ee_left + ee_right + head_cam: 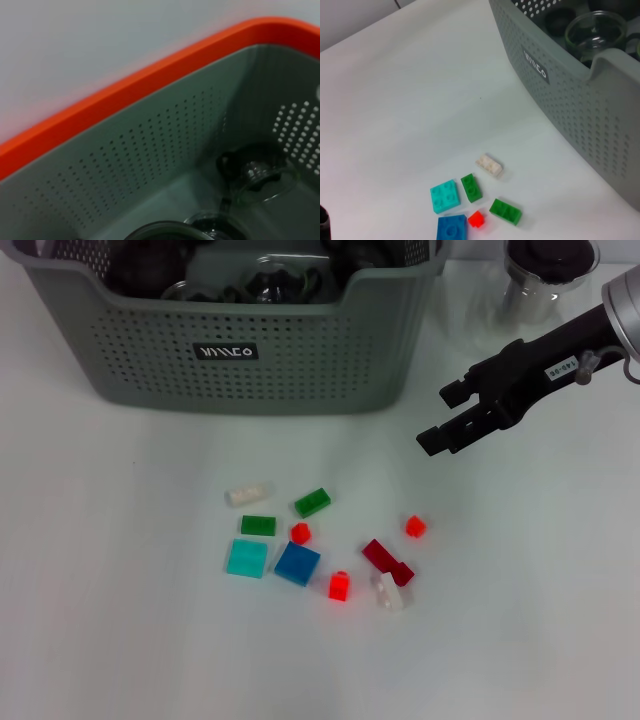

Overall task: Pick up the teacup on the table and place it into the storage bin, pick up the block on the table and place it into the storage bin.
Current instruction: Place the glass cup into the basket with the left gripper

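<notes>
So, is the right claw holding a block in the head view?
No, the right claw hangs open and empty above the table, off to the side of the scattered blocks.

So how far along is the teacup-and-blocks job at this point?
Glass cups already sit in the storage bin, seen in both wrist views. A glass cup still stands right of the bin. In hand: a glass cup, in the left gripper; the right gripper hovers open and empty above the table, the left isn't seen in the head view. Left: all the scattered blocks, such as the blue block.
</notes>
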Robot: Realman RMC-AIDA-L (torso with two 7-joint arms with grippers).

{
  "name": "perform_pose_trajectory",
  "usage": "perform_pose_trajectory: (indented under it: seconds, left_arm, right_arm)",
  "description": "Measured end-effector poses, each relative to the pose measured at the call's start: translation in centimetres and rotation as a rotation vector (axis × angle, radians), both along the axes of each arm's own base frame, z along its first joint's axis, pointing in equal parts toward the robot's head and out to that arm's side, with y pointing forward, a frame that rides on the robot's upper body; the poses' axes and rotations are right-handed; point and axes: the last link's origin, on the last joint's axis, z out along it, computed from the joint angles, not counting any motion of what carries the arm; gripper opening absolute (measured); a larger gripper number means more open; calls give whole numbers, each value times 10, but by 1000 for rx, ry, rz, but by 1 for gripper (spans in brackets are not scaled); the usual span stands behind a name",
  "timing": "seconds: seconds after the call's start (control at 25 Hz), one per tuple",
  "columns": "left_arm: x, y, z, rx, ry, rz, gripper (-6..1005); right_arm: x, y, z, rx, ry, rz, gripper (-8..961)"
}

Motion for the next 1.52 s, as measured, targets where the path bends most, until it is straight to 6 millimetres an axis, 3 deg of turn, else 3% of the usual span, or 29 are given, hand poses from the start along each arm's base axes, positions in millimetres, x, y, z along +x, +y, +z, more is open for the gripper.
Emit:
perform_pose_trajectory:
  seconds: [0.68, 1.32, 1.52]
  left_arm:
    - [-23, -3, -16, -3, -1, 59, 47]
    - [-25, -11, -29, -57, 38, 57, 60]
    - [-26, -12, -27, -55, 37, 59, 113]
  right_arm:
    - [4, -3, -2, -6, -5, -3, 918]
    - [6, -3, -4, -4, -15, 1, 919]
    - [6, -3, -4, -4, -15, 0, 919]
